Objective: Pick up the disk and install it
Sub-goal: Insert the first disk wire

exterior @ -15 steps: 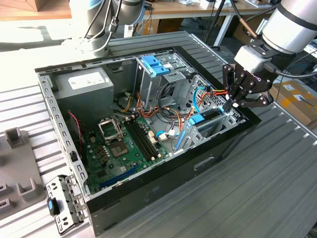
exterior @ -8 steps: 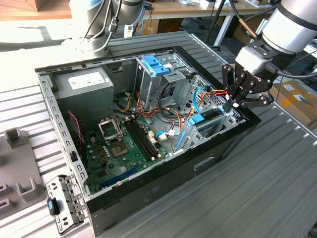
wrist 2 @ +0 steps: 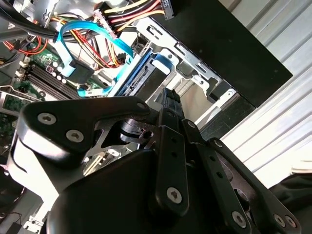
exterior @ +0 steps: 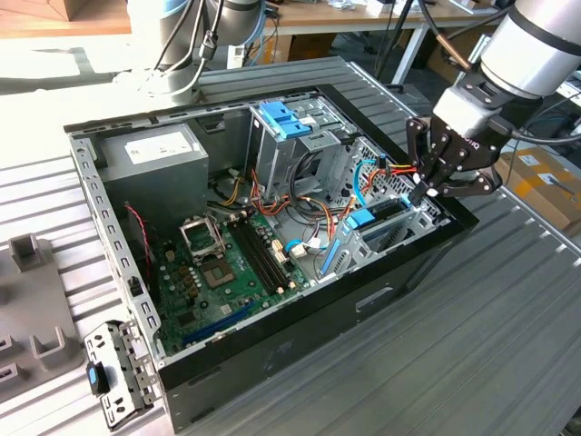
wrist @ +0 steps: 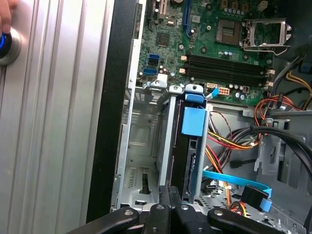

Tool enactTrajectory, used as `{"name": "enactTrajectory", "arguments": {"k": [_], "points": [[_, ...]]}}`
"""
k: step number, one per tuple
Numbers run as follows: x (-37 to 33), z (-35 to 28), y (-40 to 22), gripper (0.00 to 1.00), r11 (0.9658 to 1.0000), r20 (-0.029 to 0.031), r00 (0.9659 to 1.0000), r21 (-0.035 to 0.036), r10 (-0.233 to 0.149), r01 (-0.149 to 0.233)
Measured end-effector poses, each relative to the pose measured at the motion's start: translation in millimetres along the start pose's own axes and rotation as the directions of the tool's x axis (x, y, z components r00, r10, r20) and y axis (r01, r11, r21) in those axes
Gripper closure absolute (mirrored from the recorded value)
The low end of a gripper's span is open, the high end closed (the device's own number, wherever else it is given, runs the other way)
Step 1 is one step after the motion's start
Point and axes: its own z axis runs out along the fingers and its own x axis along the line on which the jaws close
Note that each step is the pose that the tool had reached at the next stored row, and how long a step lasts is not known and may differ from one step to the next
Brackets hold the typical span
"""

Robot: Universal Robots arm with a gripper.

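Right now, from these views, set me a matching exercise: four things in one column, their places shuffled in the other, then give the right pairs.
Things:
1. disk
2. gripper
3. power-supply box
4. light-blue bracket

Places:
A. on top of the tall metal cage
B. standing on edge in the bay by the case wall
C. in the case's corner at the exterior view's left
D. just over the bay, at the exterior view's right

Pairs: 1-B, 2-D, 3-C, 4-A

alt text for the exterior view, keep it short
A robot arm's gripper is at the disk, which stands on edge in a drive bay at the exterior view's right of an open computer case on a ribbed grey table.
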Motion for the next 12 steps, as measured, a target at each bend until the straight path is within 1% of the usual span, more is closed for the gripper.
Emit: {"name": "enactTrajectory", "arguments": {"k": [7,12], "points": [[0.0,0.0,0.0,0.89,0.9994,-0.0005,0.9994,-0.0019,-0.034,0.034],[0.0,0.0,0.0,0.89,0.9979,-0.0010,0.9979,-0.0037,-0.064,0.064]]}}
